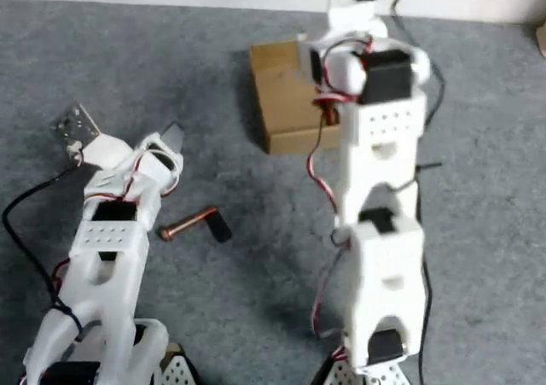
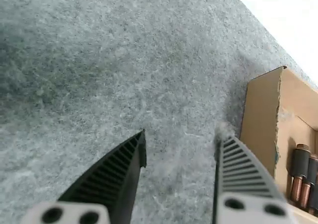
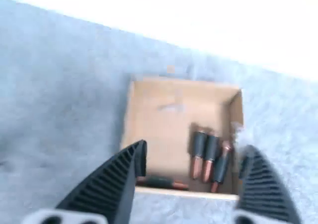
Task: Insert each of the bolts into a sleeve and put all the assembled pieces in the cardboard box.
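Observation:
A copper bolt [image 1: 189, 224] with a black sleeve [image 1: 221, 230] at one end lies on the grey carpet between the arms. My left gripper [image 2: 181, 137] is open and holds nothing, low over bare carpet to the left of the cardboard box [image 2: 263, 110]. In the high view the left gripper [image 1: 125, 126] sits up and left of the bolt. My right gripper [image 3: 195, 148] hangs open above the box [image 3: 149, 110]. Inside it, three bolt-and-sleeve pieces [image 3: 208, 157] lie side by side and one more piece [image 3: 161, 183] lies along the near wall.
The right arm [image 1: 380, 146] stretches over the box [image 1: 281, 95] and covers its right part. A pale wall edge runs along the far side of the carpet. Cables trail beside both arms.

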